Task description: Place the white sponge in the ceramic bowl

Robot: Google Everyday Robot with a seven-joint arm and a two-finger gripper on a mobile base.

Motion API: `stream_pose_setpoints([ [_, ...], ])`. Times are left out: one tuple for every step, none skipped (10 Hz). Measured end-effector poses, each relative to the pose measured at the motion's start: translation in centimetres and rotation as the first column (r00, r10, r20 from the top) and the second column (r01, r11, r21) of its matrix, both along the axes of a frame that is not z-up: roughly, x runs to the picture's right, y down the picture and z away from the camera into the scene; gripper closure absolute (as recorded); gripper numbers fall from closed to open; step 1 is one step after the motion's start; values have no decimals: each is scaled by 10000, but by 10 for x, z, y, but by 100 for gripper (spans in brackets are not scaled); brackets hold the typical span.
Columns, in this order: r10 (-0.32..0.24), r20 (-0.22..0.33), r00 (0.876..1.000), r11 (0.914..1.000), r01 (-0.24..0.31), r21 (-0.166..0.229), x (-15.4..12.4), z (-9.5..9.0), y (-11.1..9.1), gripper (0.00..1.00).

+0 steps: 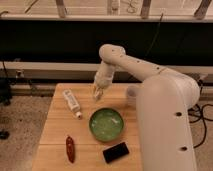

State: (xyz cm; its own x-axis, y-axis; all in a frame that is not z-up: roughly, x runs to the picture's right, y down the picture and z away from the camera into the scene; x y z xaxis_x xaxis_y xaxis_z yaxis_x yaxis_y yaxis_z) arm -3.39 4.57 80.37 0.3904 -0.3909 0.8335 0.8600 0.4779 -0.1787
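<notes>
the pincer (98,91) hangs above the surface (54,131), just up-left of the empty ceramic bowl (92,126), apparently clamped on the white sponge (97,93), so the pickup looks done, while the carry over the bowl and the release remain.

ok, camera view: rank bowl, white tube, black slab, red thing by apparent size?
1. ceramic bowl
2. white tube and black slab: look alike, slab nearer the camera, so unranked
3. red object, thinnest
Hand hangs behind the bowl, beside the tube.
</notes>
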Motion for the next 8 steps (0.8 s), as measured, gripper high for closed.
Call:
stream_pose_setpoints([
  [7,-20,10000,10000,-7,-6,0,-1,2,90],
  [-23,-39,10000,10000,23,-25,-1,-2,5,90],
  [-31,-48,10000,10000,30,-35,-2,-4,8,90],
  [-24,-66,10000,10000,24,-36,-1,-5,9,90],
  [-15,-79,10000,10000,15,-25,-1,-5,10,90],
  [-20,-94,10000,10000,20,-26,-1,-7,10,90],
  [-25,-111,9999,10000,24,-29,0,-8,11,90],
  [-16,-134,9999,10000,16,-26,0,-9,13,90],
])
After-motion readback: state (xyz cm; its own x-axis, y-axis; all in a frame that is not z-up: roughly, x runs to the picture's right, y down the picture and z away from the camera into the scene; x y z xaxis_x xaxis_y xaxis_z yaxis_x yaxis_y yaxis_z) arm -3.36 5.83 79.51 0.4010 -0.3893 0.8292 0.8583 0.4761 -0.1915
